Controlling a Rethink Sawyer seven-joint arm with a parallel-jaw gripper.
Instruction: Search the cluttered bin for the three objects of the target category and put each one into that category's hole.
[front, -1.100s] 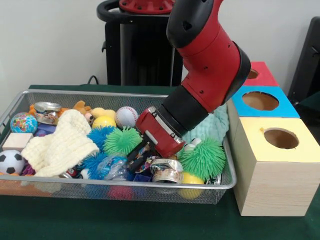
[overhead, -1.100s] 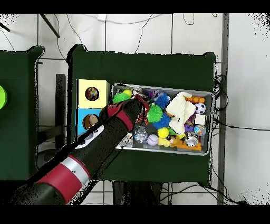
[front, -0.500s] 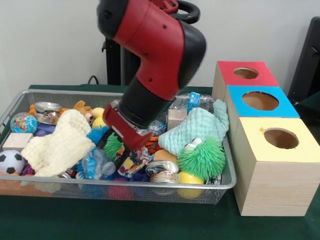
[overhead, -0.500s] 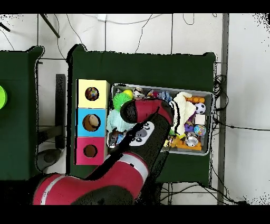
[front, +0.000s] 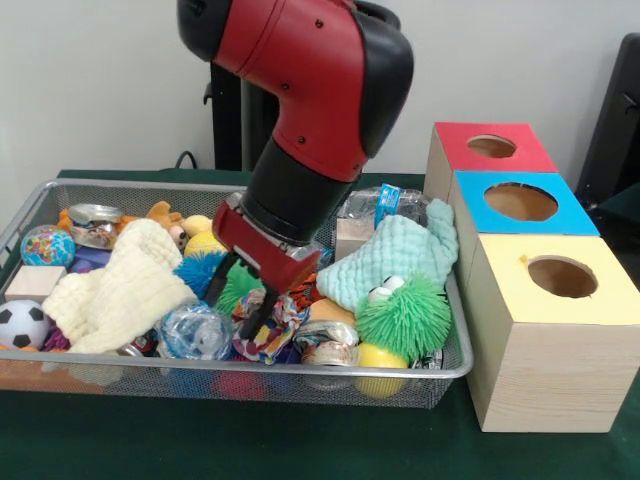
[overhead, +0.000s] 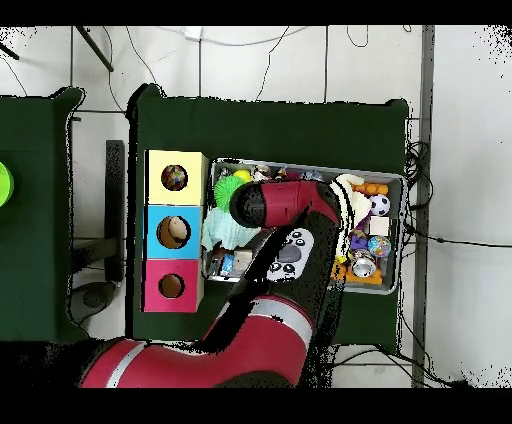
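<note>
My gripper hangs low over the middle of the wire bin, tilted, with its two black fingers spread open. Nothing is held between them. A small green spiky ball and a blue spiky ball lie right behind the fingers, and a colourful cloth toy lies just under them. A crumpled clear bottle sits to their right. In the overhead view the red arm covers the bin's middle and hides the gripper.
Red, blue and yellow hole boxes stand to the bin's left. A large green spiky ball, mint cloth, cream knit cloth, soccer ball, globe ball and crushed can fill the bin.
The arm swung from the bin's left-centre toward its right-centre, stirring the clutter. The gripper has risen slightly and the clear bottle now lies beside it.
</note>
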